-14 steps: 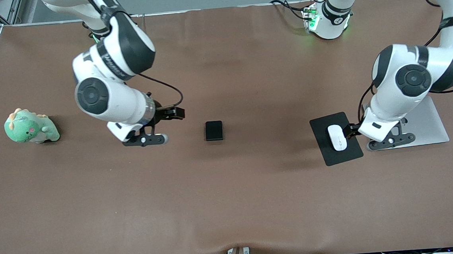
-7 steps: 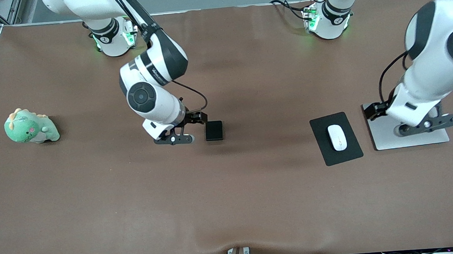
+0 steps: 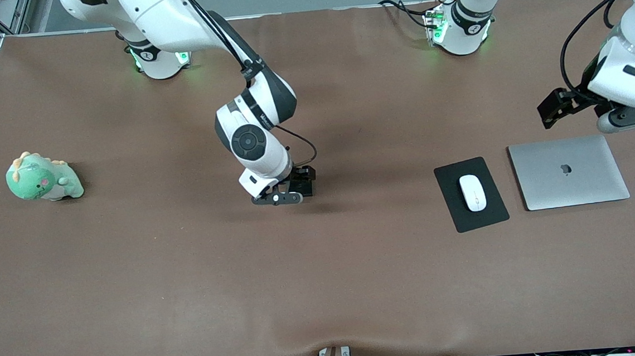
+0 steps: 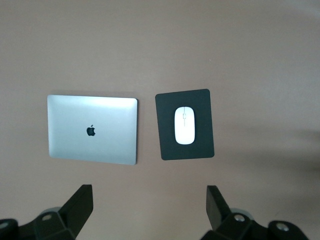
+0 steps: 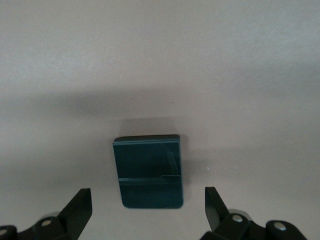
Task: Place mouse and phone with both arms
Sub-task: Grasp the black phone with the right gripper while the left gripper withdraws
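Brown table (image 3: 324, 278) fills the front view. Right arm (image 3: 252, 126) reaches from its base to mid-table. Left arm (image 3: 630, 61) is raised near its own end of the table.

Closed silver laptop (image 3: 568, 172) lies flat toward the left arm's end. Just beside it, toward mid-table, is the black mouse pad (image 3: 470, 193), slightly angled, a narrow strip of table between them. Green plush dinosaur (image 3: 42, 179) sits well apart, toward the right arm's end.

Right gripper (image 3: 290, 194) is low over the phone (image 5: 148, 171), fingers (image 5: 79, 207) spread wide, nothing held, no contact visible. Phone lies flat on the table at mid-table, between the fingers in the right wrist view, mostly hidden under the gripper in the front view.

Left gripper (image 3: 598, 111) hangs in the air over bare table just past the laptop's edge on the bases' side, fingers (image 4: 80, 206) wide apart, empty.

White mouse (image 3: 473, 192) rests on the middle of the pad, untouched.
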You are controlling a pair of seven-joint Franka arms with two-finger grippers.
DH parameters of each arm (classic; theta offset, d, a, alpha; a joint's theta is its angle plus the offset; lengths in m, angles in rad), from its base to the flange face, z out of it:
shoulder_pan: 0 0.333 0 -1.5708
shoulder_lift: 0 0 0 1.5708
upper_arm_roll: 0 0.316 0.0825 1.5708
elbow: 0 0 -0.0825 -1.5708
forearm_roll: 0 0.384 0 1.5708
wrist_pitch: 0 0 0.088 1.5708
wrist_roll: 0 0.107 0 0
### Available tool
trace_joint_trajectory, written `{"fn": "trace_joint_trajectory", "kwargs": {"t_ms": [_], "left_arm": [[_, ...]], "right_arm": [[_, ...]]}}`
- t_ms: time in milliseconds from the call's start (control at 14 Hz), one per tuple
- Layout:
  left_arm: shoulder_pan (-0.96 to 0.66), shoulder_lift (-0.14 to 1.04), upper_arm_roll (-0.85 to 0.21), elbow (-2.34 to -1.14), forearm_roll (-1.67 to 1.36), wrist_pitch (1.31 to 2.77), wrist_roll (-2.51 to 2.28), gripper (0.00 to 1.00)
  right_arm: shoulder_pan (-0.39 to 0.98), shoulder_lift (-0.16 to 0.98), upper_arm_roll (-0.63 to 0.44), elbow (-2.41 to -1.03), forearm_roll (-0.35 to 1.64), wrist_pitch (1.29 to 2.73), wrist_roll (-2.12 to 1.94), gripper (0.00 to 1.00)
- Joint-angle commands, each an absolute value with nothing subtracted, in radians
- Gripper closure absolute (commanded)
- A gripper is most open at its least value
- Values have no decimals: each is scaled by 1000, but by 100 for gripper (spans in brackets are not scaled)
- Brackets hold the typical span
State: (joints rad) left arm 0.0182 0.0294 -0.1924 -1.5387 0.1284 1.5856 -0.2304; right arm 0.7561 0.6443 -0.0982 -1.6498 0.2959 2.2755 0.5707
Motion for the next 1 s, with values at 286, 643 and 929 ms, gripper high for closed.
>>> {"fn": "trace_joint_trajectory", "kwargs": {"t_ms": [286, 643, 929], "left_arm": [[-18, -43, -40, -1562, 9, 1506, -74, 0], [-12, -52, -44, -1557, 6, 1497, -81, 0], [-20, -48, -49, -1562, 11, 1494, -66, 0]], "right_arm": [[795, 703, -110, -1641, 275, 2335, 607, 0], [811, 729, -112, -1641, 273, 2342, 607, 0], [825, 752, -112, -1641, 273, 2381, 617, 0]]}}
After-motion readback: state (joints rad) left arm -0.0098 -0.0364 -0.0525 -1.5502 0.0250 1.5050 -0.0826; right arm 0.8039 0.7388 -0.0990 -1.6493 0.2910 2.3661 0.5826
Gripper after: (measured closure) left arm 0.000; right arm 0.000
